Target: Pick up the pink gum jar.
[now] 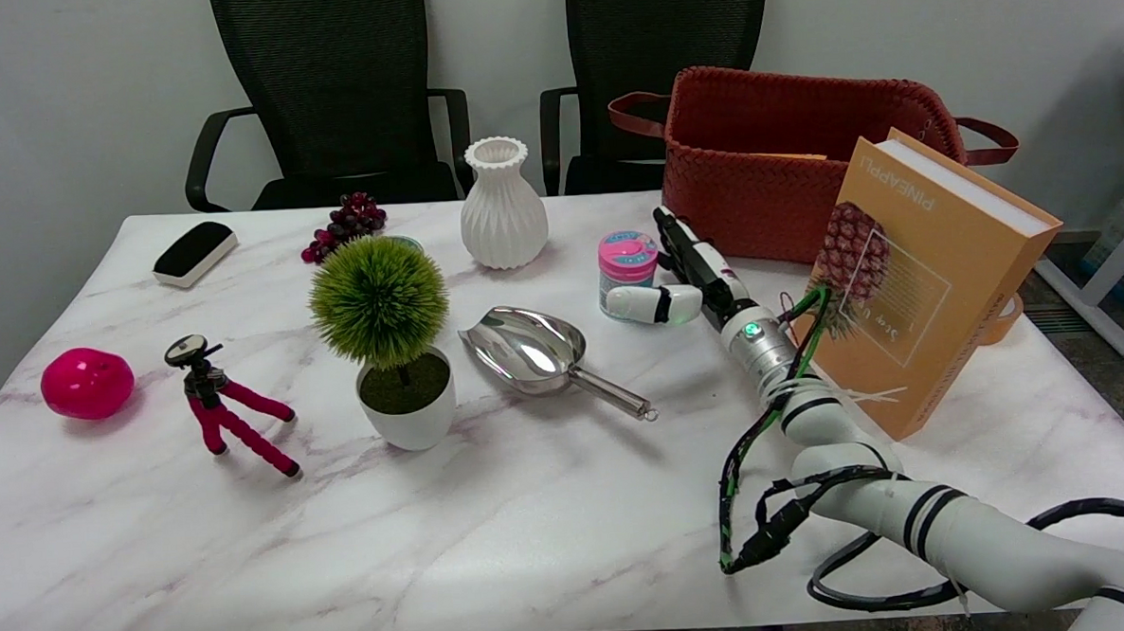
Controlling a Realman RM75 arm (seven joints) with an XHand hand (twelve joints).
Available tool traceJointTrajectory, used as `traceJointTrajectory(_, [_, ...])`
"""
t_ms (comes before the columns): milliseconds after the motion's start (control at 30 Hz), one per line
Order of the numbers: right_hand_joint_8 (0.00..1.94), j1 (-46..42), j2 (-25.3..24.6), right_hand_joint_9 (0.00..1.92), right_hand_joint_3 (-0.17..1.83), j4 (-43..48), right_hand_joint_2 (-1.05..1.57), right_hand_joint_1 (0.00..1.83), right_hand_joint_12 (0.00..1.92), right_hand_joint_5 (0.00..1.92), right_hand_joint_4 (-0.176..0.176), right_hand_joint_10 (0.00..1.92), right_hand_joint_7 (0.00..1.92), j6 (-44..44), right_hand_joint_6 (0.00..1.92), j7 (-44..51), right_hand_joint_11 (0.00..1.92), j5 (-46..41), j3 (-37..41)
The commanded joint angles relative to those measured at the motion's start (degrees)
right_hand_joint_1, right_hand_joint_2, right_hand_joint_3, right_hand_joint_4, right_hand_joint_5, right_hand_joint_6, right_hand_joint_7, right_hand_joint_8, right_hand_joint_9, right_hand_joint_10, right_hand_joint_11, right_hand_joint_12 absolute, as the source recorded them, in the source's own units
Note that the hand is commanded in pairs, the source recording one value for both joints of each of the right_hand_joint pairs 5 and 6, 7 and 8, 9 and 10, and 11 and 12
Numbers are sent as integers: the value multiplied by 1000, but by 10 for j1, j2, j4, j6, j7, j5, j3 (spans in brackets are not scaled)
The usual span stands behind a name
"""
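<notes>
Head view, the only one we have. The pink gum jar (627, 273) stands upright on the marble table (532, 506), in front of the woven red basket (773, 155) and to the right of the white vase (503, 204). The right hand (684, 277) sits right beside the jar on its right side. We see the thumb (652, 304) reaching across the jar's lower front, and the other fingers (672, 235) stretched up behind and beside the lid. The hand looks fully open, set loosely about the jar; we cannot tell whether it presses on it yet, and the jar stands on the table, not lifted.

We judge the step as closing the grasp. To do it well we would close thumb and fingers evenly on the jar's body below the lid, so it does not tip or skid toward the vase. Then we would lift straight up, keeping clear of the basket wall behind and the orange pineapple book (930, 271) leaning close on the right. The metal scoop (535, 350) lies near on the left but out of the lift path.

Pose: the right arm (912, 509) comes in from the lower right, forearm running up and left across the table, wrist low, hand laid on its side with the palm facing the jar. Cables hang loose along the arm.
</notes>
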State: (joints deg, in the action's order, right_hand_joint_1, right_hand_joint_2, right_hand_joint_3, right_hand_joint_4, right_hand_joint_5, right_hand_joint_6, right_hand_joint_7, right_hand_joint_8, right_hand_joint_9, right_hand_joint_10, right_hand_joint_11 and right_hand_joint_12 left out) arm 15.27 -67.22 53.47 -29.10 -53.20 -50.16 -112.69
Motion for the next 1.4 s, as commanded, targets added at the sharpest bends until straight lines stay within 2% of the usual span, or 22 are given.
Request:
traceJointTrajectory(33, [0, 24, -17, 0, 510, -37, -166, 894, 170, 0, 0, 0, 0, 0, 0, -28, 170, 4, -13])
traceJointTrajectory(833, [18, 57, -40, 0, 533, -86, -278, 919, 189, 0, 0, 0, 18, -3, 0, -29, 189, 9, -22])
traceJointTrajectory(1067, [23, 64, -45, 0, 483, -97, -285, 965, 204, 0, 0, 0, 23, -3, 0, -29, 204, 9, -23])
traceJointTrajectory(1400, [29, 83, -52, 0, 557, -127, -321, 985, 206, 0, 0, 0, 29, -4, 0, -29, 206, 9, -23])
